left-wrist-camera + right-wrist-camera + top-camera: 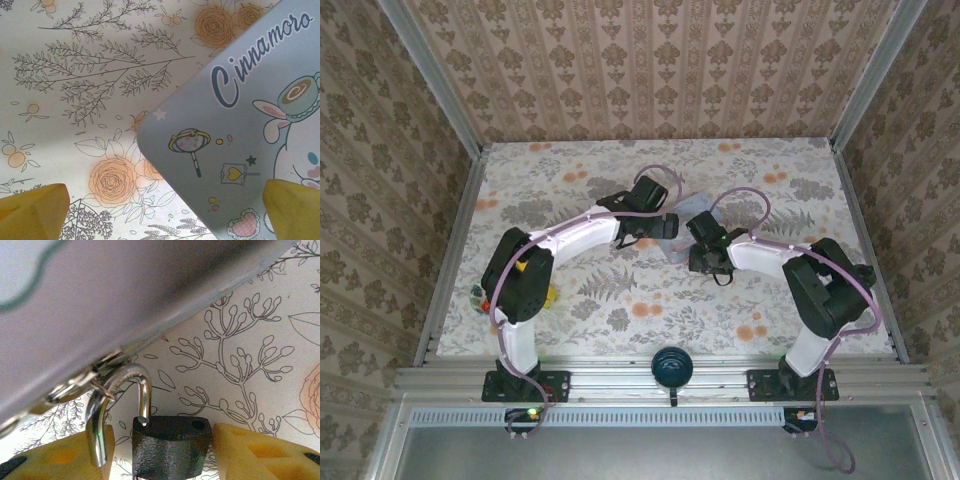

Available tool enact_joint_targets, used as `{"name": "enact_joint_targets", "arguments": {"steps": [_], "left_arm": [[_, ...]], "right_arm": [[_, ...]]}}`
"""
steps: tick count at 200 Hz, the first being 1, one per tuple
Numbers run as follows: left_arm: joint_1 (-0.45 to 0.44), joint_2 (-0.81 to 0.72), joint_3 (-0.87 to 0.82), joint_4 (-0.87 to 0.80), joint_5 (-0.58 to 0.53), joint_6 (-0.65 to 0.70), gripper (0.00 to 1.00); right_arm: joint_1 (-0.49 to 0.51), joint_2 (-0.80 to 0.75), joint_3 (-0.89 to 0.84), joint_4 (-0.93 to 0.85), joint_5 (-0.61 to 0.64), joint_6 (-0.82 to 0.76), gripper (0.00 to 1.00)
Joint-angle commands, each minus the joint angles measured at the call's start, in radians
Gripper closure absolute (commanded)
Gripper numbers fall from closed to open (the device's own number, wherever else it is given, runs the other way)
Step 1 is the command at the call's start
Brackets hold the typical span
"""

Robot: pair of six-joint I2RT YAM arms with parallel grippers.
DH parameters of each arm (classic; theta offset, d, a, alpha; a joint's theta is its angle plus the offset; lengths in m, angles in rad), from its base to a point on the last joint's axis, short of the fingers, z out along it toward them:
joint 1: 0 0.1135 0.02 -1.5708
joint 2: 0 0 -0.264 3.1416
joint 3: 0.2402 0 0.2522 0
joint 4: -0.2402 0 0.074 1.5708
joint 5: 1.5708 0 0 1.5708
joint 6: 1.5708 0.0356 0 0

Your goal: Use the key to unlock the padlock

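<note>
The padlock [170,450], a small dark block, lies on the flowered table [590,170] between the yellow fingers of my right gripper [162,440]. Its steel shackle [142,385] is swung open: one hole in the block's top is empty, and the loop hangs through a metal ring on the pale blue tin [100,300]. The right jaws stand open around the block, with a gap on the left side. My left gripper [162,215] hovers open over a corner of the tin [240,125], holding nothing. The key is hidden.
Both arms meet at mid-table, left gripper [645,225] and right gripper [705,255] close together over the tin. A round black knob [671,366] sits on the front rail. Papered walls and metal posts enclose the table.
</note>
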Motion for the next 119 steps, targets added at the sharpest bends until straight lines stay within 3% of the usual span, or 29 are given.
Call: {"name": "enact_joint_targets", "arguments": {"steps": [1, 119], "left_arm": [[0.01, 0.009, -0.013, -0.007, -0.006, -0.02, 0.0], [-0.036, 0.009, 0.039, -0.075, -0.064, 0.091, 0.0]], "right_arm": [[0.002, 0.039, 0.013, -0.037, 0.051, -0.003, 0.47], [-0.001, 0.013, -0.011, -0.01, 0.002, -0.025, 0.78]]}}
